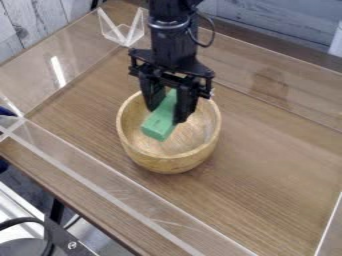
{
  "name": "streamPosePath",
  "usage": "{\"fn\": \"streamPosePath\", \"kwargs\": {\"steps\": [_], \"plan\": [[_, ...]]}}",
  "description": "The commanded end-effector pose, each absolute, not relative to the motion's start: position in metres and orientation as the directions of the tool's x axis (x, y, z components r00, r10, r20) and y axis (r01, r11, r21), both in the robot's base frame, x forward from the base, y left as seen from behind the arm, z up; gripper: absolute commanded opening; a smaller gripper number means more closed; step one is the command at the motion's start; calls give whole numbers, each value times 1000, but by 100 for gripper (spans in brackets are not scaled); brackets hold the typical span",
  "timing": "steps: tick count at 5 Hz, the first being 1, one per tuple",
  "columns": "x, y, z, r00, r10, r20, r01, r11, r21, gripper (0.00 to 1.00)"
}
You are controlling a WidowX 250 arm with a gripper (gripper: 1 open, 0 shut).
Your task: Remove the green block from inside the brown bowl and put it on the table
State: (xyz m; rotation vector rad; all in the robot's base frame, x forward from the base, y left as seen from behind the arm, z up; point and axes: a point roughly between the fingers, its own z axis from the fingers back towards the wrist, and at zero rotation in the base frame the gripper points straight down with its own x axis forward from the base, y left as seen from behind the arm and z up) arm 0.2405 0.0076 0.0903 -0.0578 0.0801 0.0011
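We are looking at a brown wood-grain worktop, edged with low clear acrylic walls, with a round light-brown wooden bowl resting on it. The bowl's walls are thick, and we see its paler inside. Above it reaches a black robot arm, coming in from the top of the picture, its black tool pointing down over the bowl.

We have the tool closed on a small, plain, bright green rectangular block, gripped near its upper end. The block hangs tilted, its lower end leaning toward the left of the picture. From our viewpoint it shows against the bowl's inside, over the far left part of the opening; we cannot tell exactly how high it sits relative to the rim. The block is not on the worktop.

Behind the bowl, toward the upper left of the picture, we see a clear piece with pale edges near the far edge of the worktop. Past that edge stands a grey-white wood-plank surface. In the lower left corner we see a black cable curving beside dark equipment, which is partly cut off by the frame.
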Motion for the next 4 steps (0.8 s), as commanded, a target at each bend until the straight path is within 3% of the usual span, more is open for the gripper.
{"fn": "streamPosePath", "kwargs": {"steps": [1, 3, 4], "plan": [[253, -7, 109, 998, -59, 0, 59, 997, -48, 0], [250, -77, 80, 998, -58, -24, 58, 998, 3, 0], [255, -113, 63, 993, -119, -22, 119, 993, -11, 0]]}}
